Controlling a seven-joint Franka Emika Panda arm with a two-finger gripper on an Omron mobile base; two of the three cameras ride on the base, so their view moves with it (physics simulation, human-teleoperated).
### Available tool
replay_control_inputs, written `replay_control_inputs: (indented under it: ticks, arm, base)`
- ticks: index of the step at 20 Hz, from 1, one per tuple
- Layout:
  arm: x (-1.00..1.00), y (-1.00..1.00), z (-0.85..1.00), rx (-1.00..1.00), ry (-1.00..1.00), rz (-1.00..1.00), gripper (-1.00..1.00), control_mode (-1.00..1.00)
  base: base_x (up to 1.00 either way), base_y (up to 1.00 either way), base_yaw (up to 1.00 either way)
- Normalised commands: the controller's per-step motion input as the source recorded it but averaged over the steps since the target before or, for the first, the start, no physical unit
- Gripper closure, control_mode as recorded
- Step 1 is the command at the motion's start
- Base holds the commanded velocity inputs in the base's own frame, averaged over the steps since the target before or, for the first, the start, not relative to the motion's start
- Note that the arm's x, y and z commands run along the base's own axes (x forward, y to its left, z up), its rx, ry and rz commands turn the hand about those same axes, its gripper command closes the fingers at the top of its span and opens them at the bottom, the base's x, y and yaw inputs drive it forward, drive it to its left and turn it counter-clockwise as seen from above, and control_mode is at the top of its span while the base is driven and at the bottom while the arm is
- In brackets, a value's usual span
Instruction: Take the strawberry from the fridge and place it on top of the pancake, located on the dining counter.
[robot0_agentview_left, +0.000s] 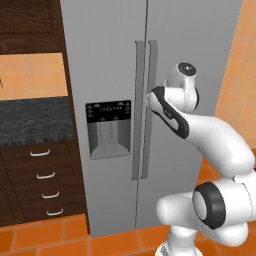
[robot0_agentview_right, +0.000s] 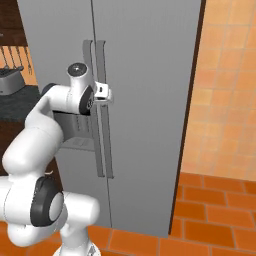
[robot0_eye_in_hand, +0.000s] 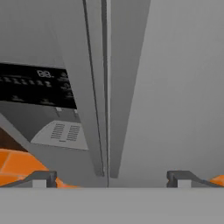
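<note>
The step in hand was opening the fridge (robot0_agentview_left: 110, 75) — both doors were shut, so the strawberry was presumably inside, unseen. The end effector (robot0_eye_in_hand: 109, 177), fingers spread, faced the two vertical handles (robot0_eye_in_hand: 103, 87); next, it needed to close on one handle and pull.

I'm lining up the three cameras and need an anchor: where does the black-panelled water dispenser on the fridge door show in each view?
Left base view: the black-panelled water dispenser sits left of centre, on the left door of the tall grey stainless-steel fridge.
Right base view: its recess peeks out at the left, partly behind the white arm.
Hand view: its panel lies at the left edge.
Shared landmark: the pair of long vertical handles just to the dispenser's right.
</note>
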Motion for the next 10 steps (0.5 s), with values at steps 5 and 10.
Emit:
replay_control_inputs:
  ticks: [5, 10]
  arm:
    - [0.14, 0.0, -0.04, 0.02, -0.09, 0.05, -1.0, -1.0]
    - [0.46, 0.0, -0.08, 0.02, -0.02, 0.06, -1.0, -1.0]
  base:
    - [0.0, 0.0, 0.0]
    - [0.0, 0.0, 0.0]
